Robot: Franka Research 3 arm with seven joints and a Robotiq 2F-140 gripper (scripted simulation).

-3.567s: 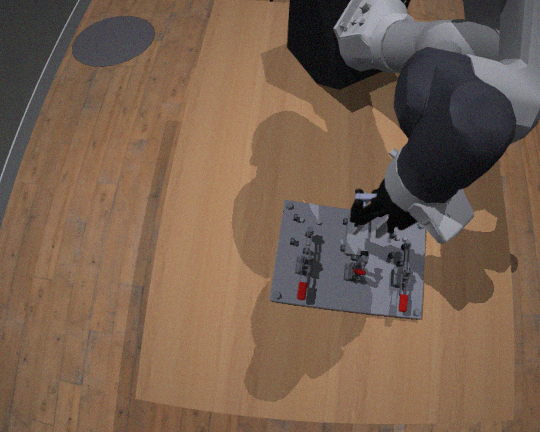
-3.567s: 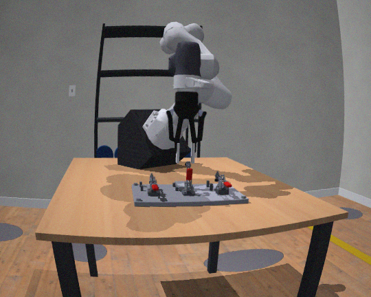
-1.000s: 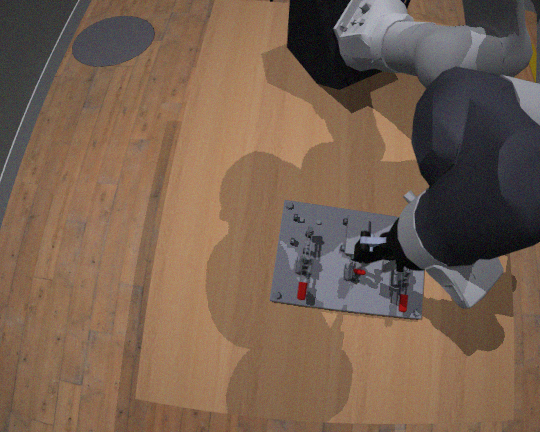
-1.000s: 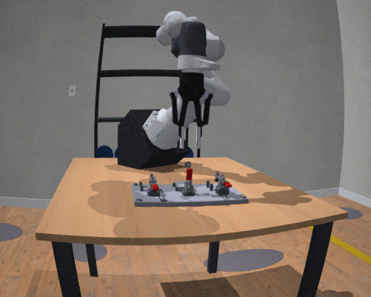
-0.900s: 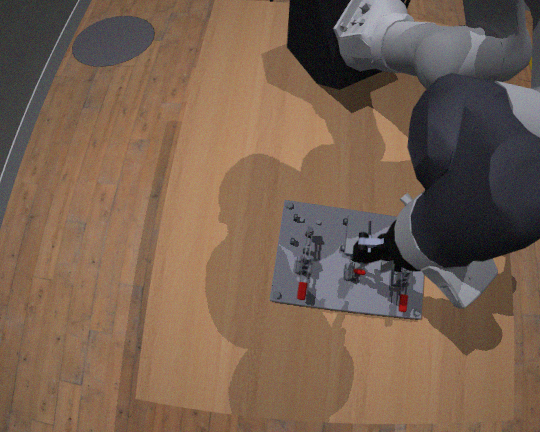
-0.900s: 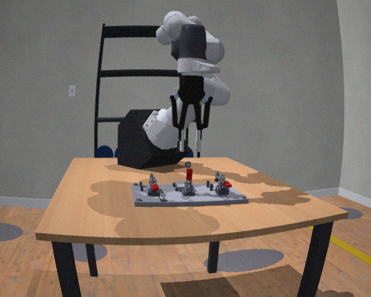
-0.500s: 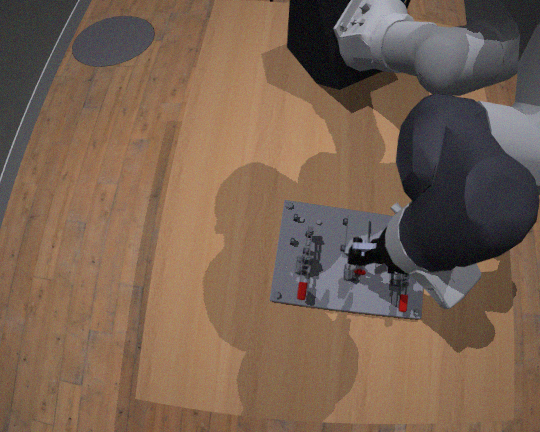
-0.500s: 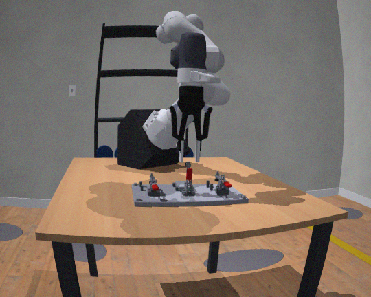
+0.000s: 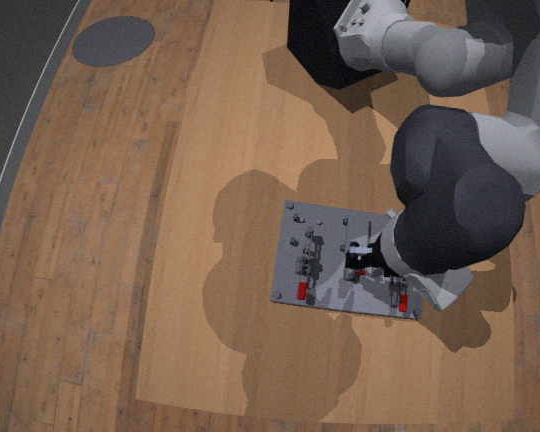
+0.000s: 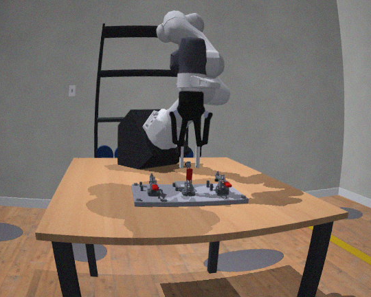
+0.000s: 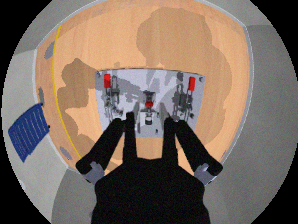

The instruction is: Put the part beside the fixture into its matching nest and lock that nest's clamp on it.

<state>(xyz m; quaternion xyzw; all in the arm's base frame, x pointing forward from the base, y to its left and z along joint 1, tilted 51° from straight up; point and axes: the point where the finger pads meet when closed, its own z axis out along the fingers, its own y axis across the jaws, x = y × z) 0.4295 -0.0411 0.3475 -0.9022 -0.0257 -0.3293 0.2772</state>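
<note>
The grey fixture plate (image 9: 342, 260) lies on the wooden table and carries three toggle clamps; it also shows in the exterior view (image 10: 188, 195) and in the wrist view (image 11: 149, 96). The middle clamp's red handle (image 10: 189, 174) stands upright. The two outer clamps' red handles (image 10: 154, 187) (image 10: 227, 184) lie low. My gripper (image 10: 189, 166) hangs pointing down just above the upright handle, with its fingers a little apart and nothing between them. In the wrist view the fingertips frame the middle clamp (image 11: 149, 102). I cannot make out the part; my arm hides the plate's right side in the top view.
The robot's black base (image 10: 142, 139) stands at the table's back edge, behind the plate. A black ladder rack (image 10: 125, 72) stands behind the table. The outer clamps (image 9: 302, 290) (image 9: 403, 301) rise on either side of the middle nest.
</note>
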